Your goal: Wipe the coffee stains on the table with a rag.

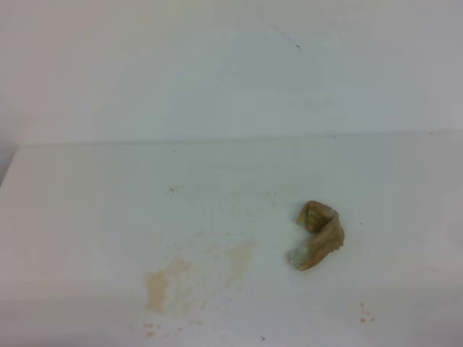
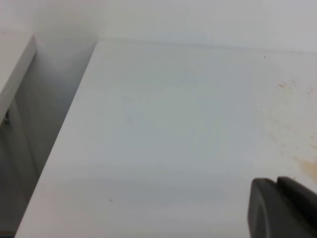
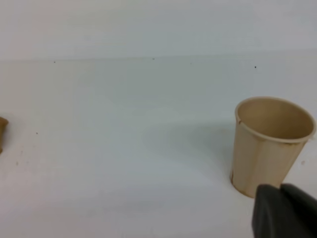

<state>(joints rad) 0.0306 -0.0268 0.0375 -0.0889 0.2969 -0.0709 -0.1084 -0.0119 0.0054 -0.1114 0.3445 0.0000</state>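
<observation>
- Stains [image 1: 195, 278]: a pale tan smear with a denser patch at its left end lies near the front edge of the table [image 1: 87, 210], left of centre. Small brown specks sit at the front edge below the smear; a few more lie toward the front right corner.
- The smear reads faint and spread out. Judgement: wiping is partly done at most; residue and specks remain to clear.
- Rag [image 1: 318, 235]: crumpled, tan-brown with a greyish lower end, lying free on the table right of the smear, apart from it. No gripper touches it.
- Left gripper [image 2: 282, 208]: only a dark corner shows in its wrist view; whether its jaws are apart or together cannot be told.
- Right gripper [image 3: 285, 210]: jaws together, holding nothing.
- Cup [image 3: 270, 144]: upright paper cup, empty as far as visible, just beyond the right gripper.
</observation>
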